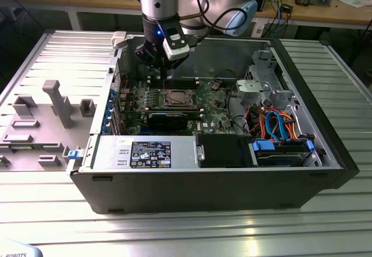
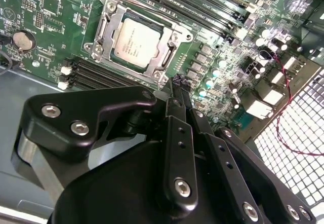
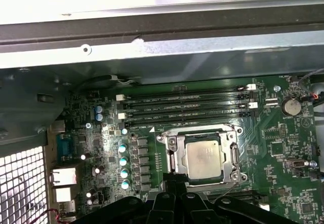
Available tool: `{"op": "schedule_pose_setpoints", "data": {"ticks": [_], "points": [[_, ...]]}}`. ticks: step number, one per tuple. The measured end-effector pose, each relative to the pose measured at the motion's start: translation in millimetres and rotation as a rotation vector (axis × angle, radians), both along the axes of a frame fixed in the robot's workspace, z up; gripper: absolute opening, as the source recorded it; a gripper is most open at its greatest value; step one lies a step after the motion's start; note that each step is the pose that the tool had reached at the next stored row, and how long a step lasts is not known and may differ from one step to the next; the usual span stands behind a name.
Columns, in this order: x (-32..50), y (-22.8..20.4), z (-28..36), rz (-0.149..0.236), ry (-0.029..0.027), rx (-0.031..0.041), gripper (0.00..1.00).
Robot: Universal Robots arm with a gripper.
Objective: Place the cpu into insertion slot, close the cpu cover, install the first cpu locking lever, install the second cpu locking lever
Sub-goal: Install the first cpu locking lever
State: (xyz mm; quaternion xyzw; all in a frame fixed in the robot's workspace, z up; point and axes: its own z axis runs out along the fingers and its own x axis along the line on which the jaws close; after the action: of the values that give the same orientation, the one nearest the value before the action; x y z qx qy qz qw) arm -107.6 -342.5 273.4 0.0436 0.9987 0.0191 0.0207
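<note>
The cpu (image 3: 204, 158) lies in the insertion slot (image 3: 172, 159) on the motherboard (image 3: 283, 148), beside the memory slots (image 3: 187, 105).

Arm (image 1: 157, 4) reaching straight down, wrist vertical, pincer (image 2: 177, 84) pointed downward, closed, empty

Print on the power supply label (image 1: 150, 153) is unreadable.

In the exterior view the socket (image 1: 176, 98), at about 5 o'clock from the gripper (image 1: 158, 59), is too small to tell what lies in it. The white box (image 1: 174, 43) on the wrist hides part of the gripper. In both wrist views the gripper's black body runs off the picture's edge but leaves most of the socket's nearest edge in view. Whether the cover (image 3: 234, 155) is clamped down cannot be told.
</note>
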Motion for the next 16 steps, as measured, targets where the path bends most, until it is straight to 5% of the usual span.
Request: {"op": "schedule_pose_setpoints", "data": {"ticks": [16], "points": [[-9.2, 0.0, -0.4, 0.0, 0.0001, 0.0004, 0.11]]}}
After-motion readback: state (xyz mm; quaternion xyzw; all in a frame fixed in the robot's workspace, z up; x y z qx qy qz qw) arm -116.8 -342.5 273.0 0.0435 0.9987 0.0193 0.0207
